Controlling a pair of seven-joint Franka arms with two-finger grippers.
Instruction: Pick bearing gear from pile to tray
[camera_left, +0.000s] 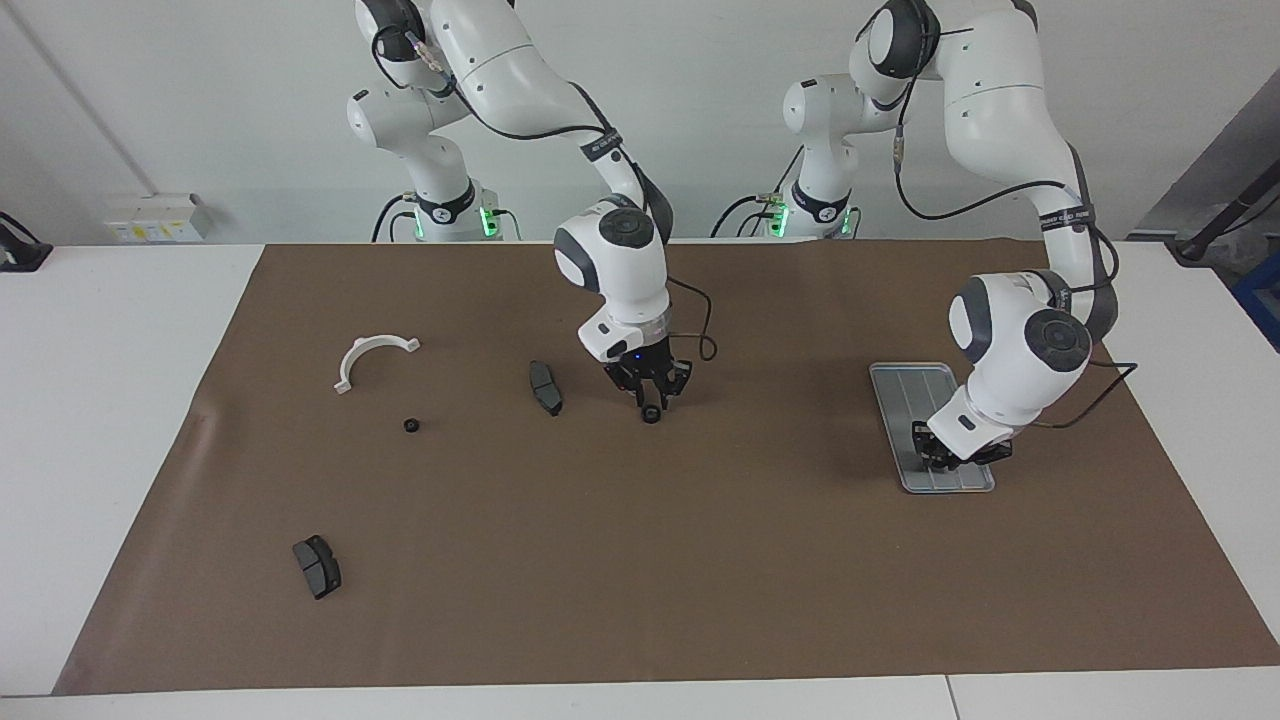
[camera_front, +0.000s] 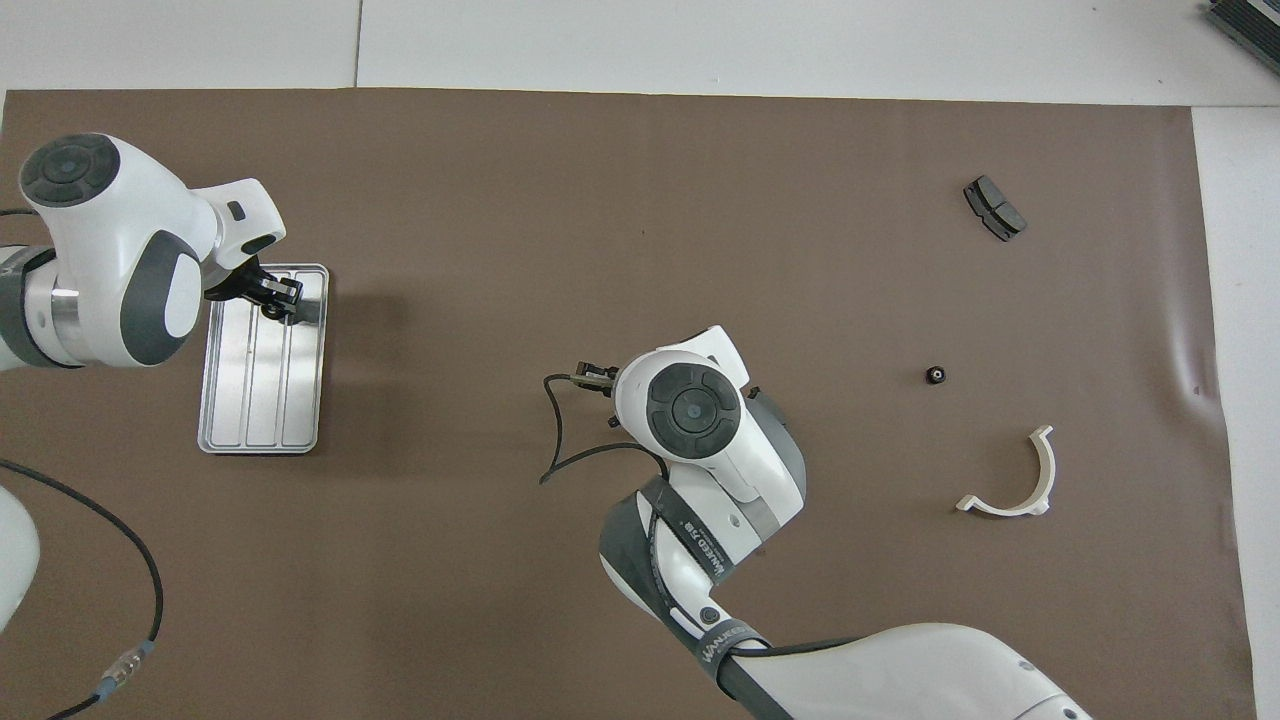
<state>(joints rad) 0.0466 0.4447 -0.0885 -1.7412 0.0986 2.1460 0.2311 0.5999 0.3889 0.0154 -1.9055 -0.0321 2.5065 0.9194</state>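
two grippers low – right gripper (camera_left: 650, 405) releasing a black gear (camera_left: 650, 414), hidden overhead, left gripper (camera_left: 950, 455) on tray (camera_left: 905, 385), grip unclear

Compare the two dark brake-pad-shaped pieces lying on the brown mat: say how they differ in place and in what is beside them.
The nearer pad lies mid-table, close beside the right gripper; the farther pad lies alone, farther from the robots, toward the right arm's end of the table. The nearer pad shows narrow and elongated in the facing view; the farther pad shows broader there, and the overhead view shows a groove across its face. Both are dark grey, lie on the mat and are untouched.
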